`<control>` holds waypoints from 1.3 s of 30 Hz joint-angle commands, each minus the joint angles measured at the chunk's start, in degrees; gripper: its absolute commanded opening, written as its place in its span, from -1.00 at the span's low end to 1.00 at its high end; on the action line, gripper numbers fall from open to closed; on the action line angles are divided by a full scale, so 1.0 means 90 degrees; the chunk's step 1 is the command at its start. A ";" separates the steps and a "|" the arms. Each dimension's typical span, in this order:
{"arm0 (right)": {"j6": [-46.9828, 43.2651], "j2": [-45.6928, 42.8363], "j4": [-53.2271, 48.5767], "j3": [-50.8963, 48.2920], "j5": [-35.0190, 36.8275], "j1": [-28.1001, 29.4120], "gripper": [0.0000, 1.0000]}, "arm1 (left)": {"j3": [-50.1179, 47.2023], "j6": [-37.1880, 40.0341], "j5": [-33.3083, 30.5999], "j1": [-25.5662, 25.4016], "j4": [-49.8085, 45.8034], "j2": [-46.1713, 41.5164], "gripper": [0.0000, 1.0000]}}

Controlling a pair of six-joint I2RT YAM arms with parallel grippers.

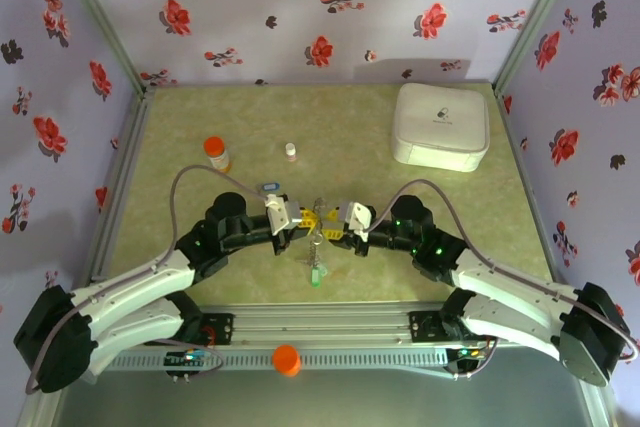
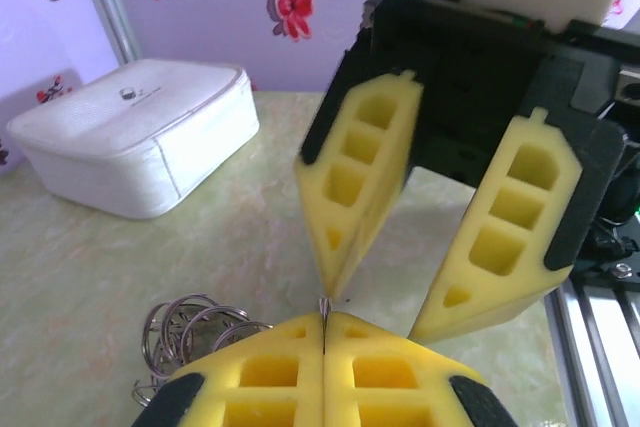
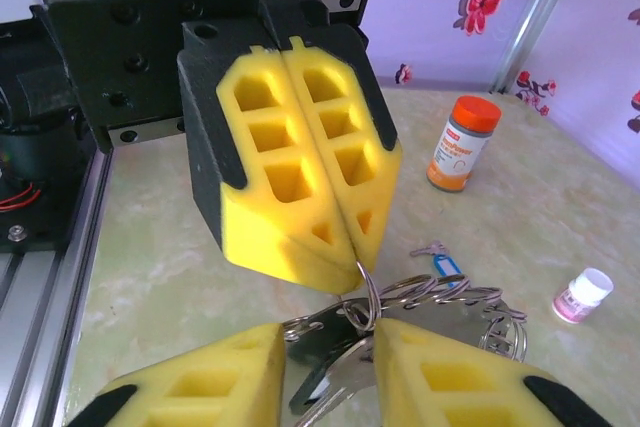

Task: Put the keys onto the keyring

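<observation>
Both grippers meet above the table's middle. My left gripper [image 1: 297,219] [image 2: 325,322] is shut on a thin wire of the keyring [image 3: 368,287], whose edge pokes out at its tips. A bunch of rings and keys [image 3: 345,367] hangs from that wire, with a green-headed key [image 1: 315,275] lowest. My right gripper [image 1: 335,222] [image 3: 330,347] is open, its fingers standing on either side of the hanging keys, a dark-headed one among them. A blue-headed key [image 3: 447,265] [image 1: 268,187] lies apart on the table behind the grippers.
A white rounded box [image 1: 440,125] sits at the back right. An orange-capped bottle [image 1: 216,152] and a small pink-and-white bottle [image 1: 291,151] stand at the back left. An orange object [image 1: 286,359] rests on the rail between the arm bases.
</observation>
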 commanded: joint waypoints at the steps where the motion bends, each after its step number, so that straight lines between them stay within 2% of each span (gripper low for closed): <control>1: 0.0195 -0.0026 0.0271 -0.0002 0.0094 -0.0034 -0.26 | -0.0021 -0.0114 0.0552 0.0029 0.0613 -0.0132 -1.00; 10: -0.0027 -0.0205 -0.0160 0.0101 0.0137 -0.0033 -0.24 | 0.0134 0.0221 0.0723 0.0020 0.0178 -0.0030 -1.00; 13: -0.0097 -0.0215 -0.0387 0.0166 -0.0083 -0.0029 -0.41 | 0.0139 0.0236 0.0758 0.0027 0.0223 -0.0018 -1.00; 18: -0.0084 -0.0078 -0.0317 0.0214 -0.0278 -0.0031 -0.56 | 0.0136 0.0188 0.0850 0.0022 0.0297 0.0010 -1.00; 32: 0.0078 0.0091 0.0127 0.0230 -0.0525 -0.0028 -0.73 | 0.0183 0.0158 0.0958 0.0019 0.0357 0.0046 -1.00; 34: 0.0090 0.0121 0.0172 0.0238 -0.0567 -0.0028 -0.78 | 0.0186 0.0182 0.0960 0.0020 0.0337 0.0041 -1.00; 37: 0.0048 0.0140 0.0172 0.0249 -0.0597 -0.0033 -1.00 | 0.0221 0.0242 0.0915 0.0022 0.0221 0.0046 -1.00; 39: -0.0015 0.0107 0.0071 0.0275 -0.0551 -0.0030 -1.00 | 0.0303 0.0382 0.0795 0.0021 -0.0108 0.0028 -1.00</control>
